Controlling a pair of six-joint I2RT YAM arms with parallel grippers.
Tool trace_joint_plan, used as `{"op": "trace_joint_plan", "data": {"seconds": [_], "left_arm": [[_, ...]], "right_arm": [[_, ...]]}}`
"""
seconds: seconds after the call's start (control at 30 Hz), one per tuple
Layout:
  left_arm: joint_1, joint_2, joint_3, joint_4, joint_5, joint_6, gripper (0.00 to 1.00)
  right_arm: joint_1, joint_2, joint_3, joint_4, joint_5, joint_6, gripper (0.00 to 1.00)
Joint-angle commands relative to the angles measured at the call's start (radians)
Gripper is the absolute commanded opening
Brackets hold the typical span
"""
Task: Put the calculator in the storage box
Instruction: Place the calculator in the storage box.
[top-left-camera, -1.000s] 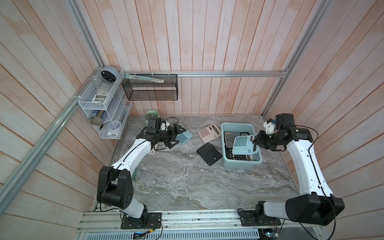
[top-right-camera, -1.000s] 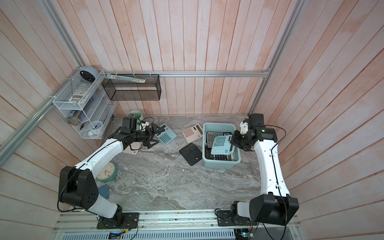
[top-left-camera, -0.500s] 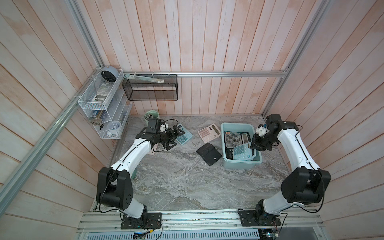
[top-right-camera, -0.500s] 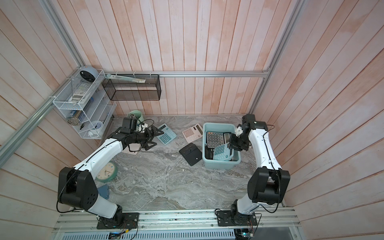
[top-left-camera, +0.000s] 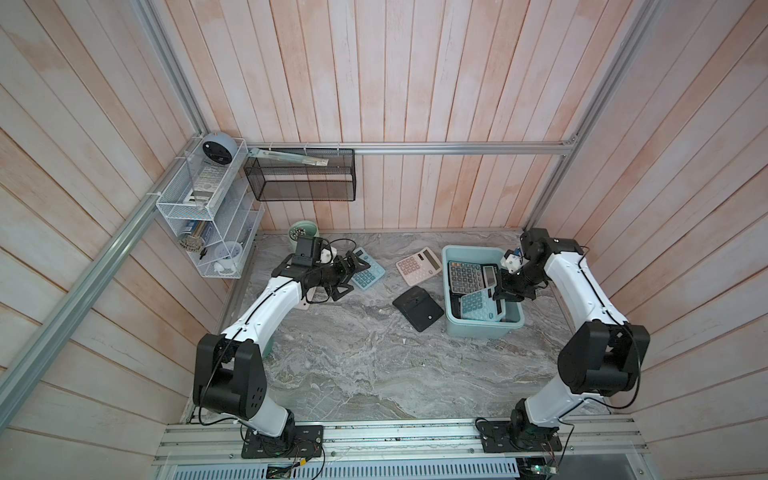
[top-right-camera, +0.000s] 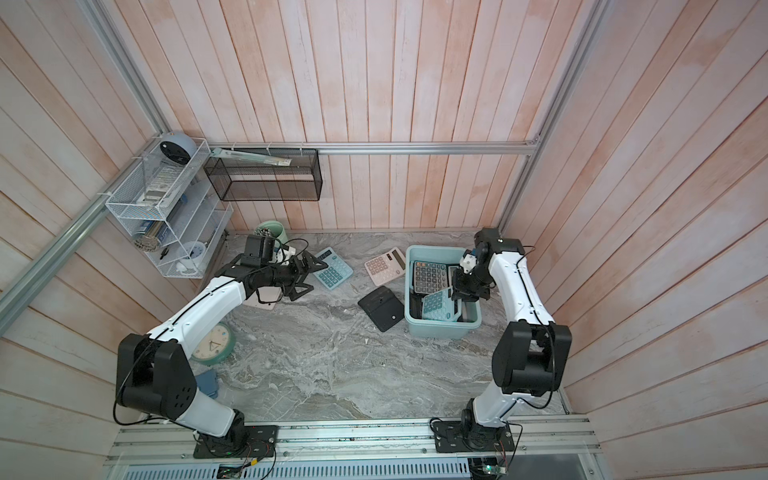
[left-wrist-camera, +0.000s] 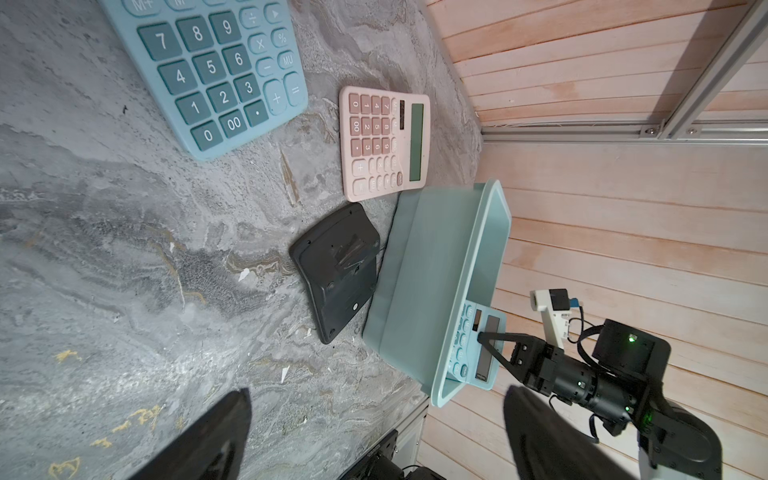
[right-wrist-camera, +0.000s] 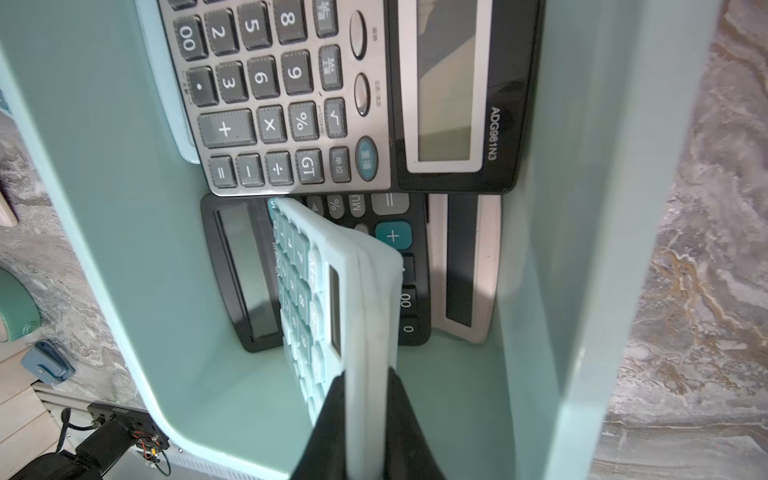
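The storage box (top-left-camera: 448, 291) (top-right-camera: 409, 299) is a light teal tub at the table's right. My right gripper (top-left-camera: 500, 291) (top-right-camera: 457, 293) (right-wrist-camera: 365, 374) reaches into it, shut on the top edge of a light teal calculator (top-left-camera: 478, 306) (right-wrist-camera: 328, 286), which tilts inside the box over a silver-and-black calculator (right-wrist-camera: 282, 95) and a black one (right-wrist-camera: 245, 270). My left gripper (top-left-camera: 353, 274) (left-wrist-camera: 374, 399) hovers open and empty beside a blue calculator (top-left-camera: 369, 271) (left-wrist-camera: 220, 70). A pink calculator (top-left-camera: 417, 266) and a black face-down calculator (top-left-camera: 417, 308) lie on the table left of the box.
A mint cup (top-left-camera: 303, 230) stands at the back left corner. A white wire rack (top-left-camera: 208, 216) and a black mesh basket (top-left-camera: 301, 180) hang on the walls. In a top view a round clock (top-right-camera: 212, 345) lies under my left arm.
My right arm has folded in and carried the light teal calculator from above the box's right rim down into the box. The left arm has barely moved.
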Motion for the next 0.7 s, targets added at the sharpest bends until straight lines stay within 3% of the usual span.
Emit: {"op": "trace_joint_plan", "data": {"seconds": [0.0,0.33,0.47,0.67], "left_arm": [[0.002,0.015,0.032,-0.01,-0.018,0.026,1.0],[0.005,0.019,0.051,-0.079,-0.08,0.065,1.0],[0.012,0.014,0.047,-0.099,-0.126,0.066,1.0],[0.027,0.0,0.003,-0.093,-0.193,0.032,1.0]], "right_arm": [[0.015,0.058,0.046,-0.161,0.07,-0.038,0.08],[0.016,0.097,0.189,-0.238,0.265,0.03,0.46],[0.028,0.078,0.243,-0.216,0.19,0.047,0.49],[0.137,0.064,0.309,-0.153,0.085,0.076,0.54]]}}
